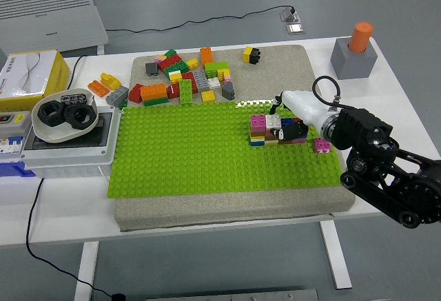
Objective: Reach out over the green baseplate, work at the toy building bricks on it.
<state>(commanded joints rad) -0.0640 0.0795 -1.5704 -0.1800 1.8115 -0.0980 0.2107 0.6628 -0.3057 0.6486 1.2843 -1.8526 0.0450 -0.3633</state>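
From the head view, the green baseplate (207, 149) lies on a grey mat (220, 208) on the white worktop (62, 208), and a small stack of assembled bricks (265, 131) stands on its right part, pink and white on top with brown, yellow and blue layers beneath. The right hand (293, 127) comes in from the right edge on a black arm (389, 177), its white shell lying over the right end of that stack; dark fingertips touch the bricks there, but whether they clamp a brick or only rest against it cannot be told. The right end of the stack is hidden behind the hand. A single pink brick (322, 144) sits on the baseplate just beside the wrist. Loose bricks (182, 80) in many colours lie in a heap on the mat beyond the far edge of the baseplate, with a yellow and black piece (251, 54) apart from them. A white tray of black rings (62, 115) stands on a grey box at the left, and an orange cylinder (360, 36) stands upright in a grey block at the far right.
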